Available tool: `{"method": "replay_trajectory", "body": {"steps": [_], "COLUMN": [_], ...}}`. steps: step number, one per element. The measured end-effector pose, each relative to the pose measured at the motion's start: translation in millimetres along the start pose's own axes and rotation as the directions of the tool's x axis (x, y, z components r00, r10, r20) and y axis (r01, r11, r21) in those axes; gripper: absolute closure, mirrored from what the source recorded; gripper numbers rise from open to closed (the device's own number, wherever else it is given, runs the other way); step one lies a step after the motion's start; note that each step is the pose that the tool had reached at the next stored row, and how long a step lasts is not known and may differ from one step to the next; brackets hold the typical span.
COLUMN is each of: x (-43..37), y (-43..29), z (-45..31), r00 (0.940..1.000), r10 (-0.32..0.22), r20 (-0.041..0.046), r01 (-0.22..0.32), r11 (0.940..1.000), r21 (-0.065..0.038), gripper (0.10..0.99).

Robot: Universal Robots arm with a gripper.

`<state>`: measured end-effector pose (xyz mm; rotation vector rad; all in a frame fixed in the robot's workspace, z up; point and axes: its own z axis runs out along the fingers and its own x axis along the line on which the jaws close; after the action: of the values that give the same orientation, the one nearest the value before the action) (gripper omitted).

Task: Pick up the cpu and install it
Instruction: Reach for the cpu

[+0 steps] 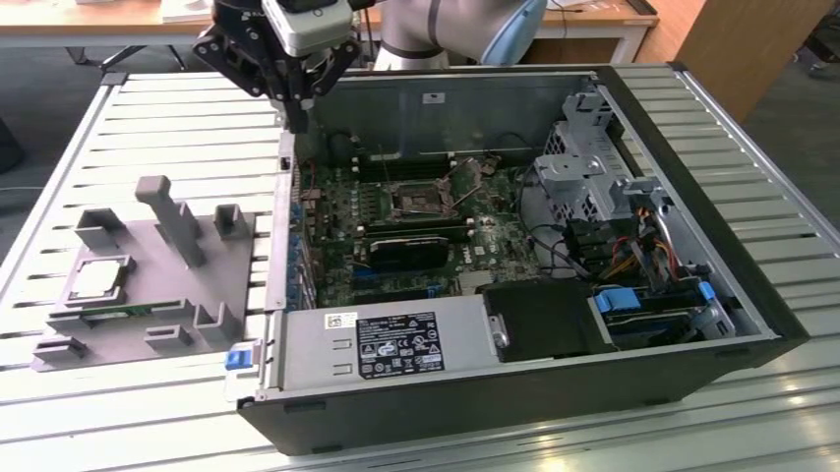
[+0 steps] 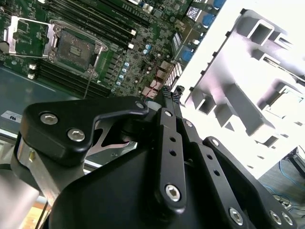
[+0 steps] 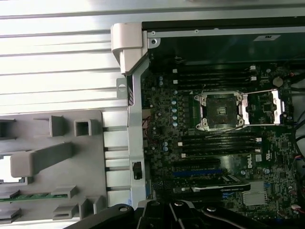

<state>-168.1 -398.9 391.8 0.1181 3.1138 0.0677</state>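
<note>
Your end effector [image 1: 299, 123] hangs empty, fingers closed, above the computer case [image 1: 525, 403] wall. The cpu [image 1: 100, 278] lies flat on the grey fixture [image 1: 171, 300], near the counter [image 1: 735, 147] edge at the exterior view's left.

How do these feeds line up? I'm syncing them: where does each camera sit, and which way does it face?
Exterior view: off the arm, raised, looking down at the open computer case and the grey fixture holding the cpu; arm and claw show.
First wrist view: on the wrist, facing down at the socket; the claw shows.
Second wrist view: on the wrist, behind the claw, looking along it.
Shared: both wrist views see the socket and fixture.
</note>
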Motion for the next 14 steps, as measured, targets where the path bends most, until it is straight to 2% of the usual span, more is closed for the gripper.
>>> {"method": "replay_trajectory", "body": {"steps": [14], "x": [6.4], "y": [-0.5], "z": [0.9], "r00": [1.0000], "r10": [0.000], "r20": [-0.0031], "r01": [0.000], "r11": [1.0000], "r21": [0.000], "gripper": [0.980]}}
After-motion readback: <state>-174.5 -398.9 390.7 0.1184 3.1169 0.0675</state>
